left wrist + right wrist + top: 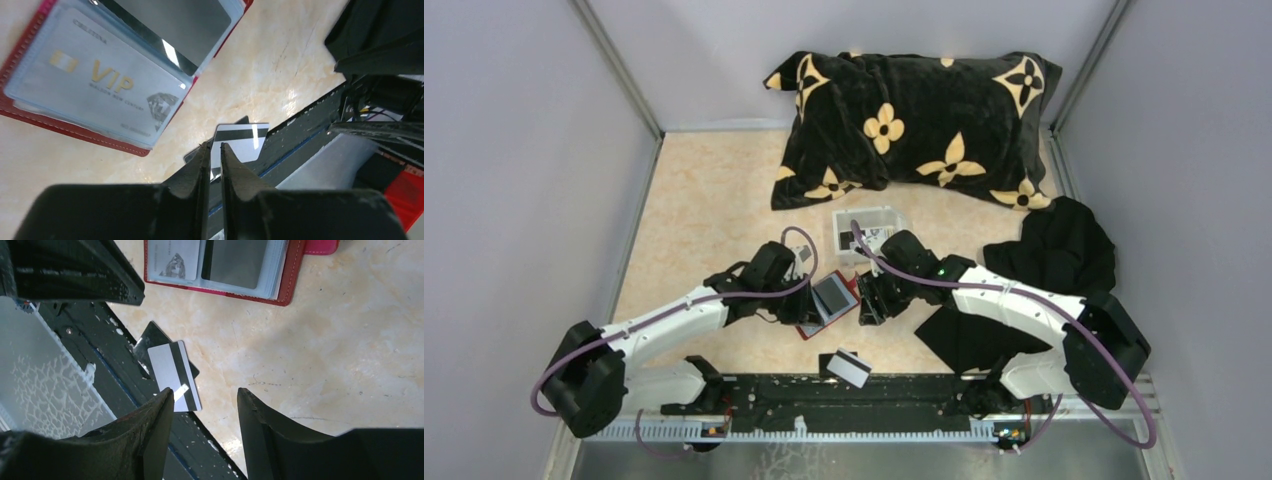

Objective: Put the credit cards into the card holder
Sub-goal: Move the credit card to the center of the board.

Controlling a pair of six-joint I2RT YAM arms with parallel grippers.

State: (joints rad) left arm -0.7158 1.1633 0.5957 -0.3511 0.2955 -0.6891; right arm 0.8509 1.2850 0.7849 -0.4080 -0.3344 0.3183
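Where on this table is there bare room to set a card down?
Bare table at far left, bordered by pillow and left arm. Smaller patch between white tray, pillow and black cloth. Crowded around the card holder.

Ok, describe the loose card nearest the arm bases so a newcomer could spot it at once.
Find the black rail along the table's near edge. Lying at its far side, nearer than the open red card holder, is a pale card with a black stripe, overlapping a dark card. Unlike its neighbours in the holder's clear pockets, it lies bare.
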